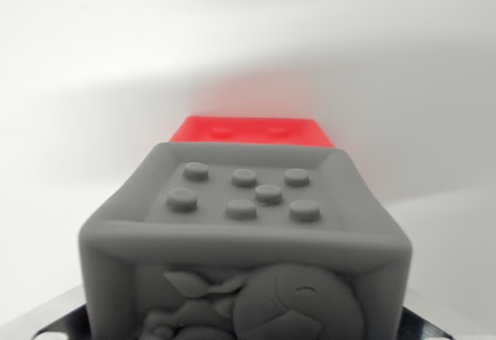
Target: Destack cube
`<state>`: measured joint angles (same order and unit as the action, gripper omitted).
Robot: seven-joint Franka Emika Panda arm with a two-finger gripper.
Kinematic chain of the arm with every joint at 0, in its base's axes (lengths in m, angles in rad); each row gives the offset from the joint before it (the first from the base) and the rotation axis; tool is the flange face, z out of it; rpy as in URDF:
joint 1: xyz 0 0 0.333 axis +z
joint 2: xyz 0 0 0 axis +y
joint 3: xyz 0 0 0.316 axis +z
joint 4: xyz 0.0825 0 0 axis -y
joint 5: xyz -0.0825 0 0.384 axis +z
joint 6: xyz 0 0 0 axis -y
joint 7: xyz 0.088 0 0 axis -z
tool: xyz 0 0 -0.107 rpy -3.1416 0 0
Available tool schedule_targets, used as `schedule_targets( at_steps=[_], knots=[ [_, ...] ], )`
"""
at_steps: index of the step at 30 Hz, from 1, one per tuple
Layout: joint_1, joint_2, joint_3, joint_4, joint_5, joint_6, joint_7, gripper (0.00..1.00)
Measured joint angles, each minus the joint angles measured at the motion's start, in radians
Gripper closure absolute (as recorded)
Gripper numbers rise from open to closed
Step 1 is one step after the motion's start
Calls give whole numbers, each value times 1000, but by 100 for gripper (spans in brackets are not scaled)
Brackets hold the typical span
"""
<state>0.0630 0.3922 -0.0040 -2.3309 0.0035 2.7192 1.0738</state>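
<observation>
Filling most of the wrist view, a grey soft cube (244,239) sits very near the camera, its recessed top face showing seven raised dots and its near face carrying a moulded relief whose subject I cannot make out with confidence. Just beyond it, at the far side, the top of a red cube (252,131) peeks out, also with raised dots, and a red glow falls on the pale desk (85,108) behind it. From this angle I cannot tell whether the grey cube rests on the red one, stands in front of it, or is lifted clear of it; the contact between the two is hidden. Dark parts of the end effector (248,332) show only as slivers at the lower left and lower right corners, flanking the grey cube, so the fingers seem to stand on either side of it, but whether they are spread or pinching it cannot be read here. My judgement is that the step in hand is the grasp or early carry of the grey cube, the one to be taken off the stack. The next move calls for a firm hold on its soft sides, a straight lift, then a shift to bare desk well apart from the red cube before release.
</observation>
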Motion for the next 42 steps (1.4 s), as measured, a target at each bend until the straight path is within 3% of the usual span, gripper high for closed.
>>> schedule_targets(
  at_steps=[18, 42],
  knots=[
    [0, -37, 0, -3, 0, -31, 0, 100],
    [0, -176, 0, -10, 0, -158, 0, 100]
  ],
)
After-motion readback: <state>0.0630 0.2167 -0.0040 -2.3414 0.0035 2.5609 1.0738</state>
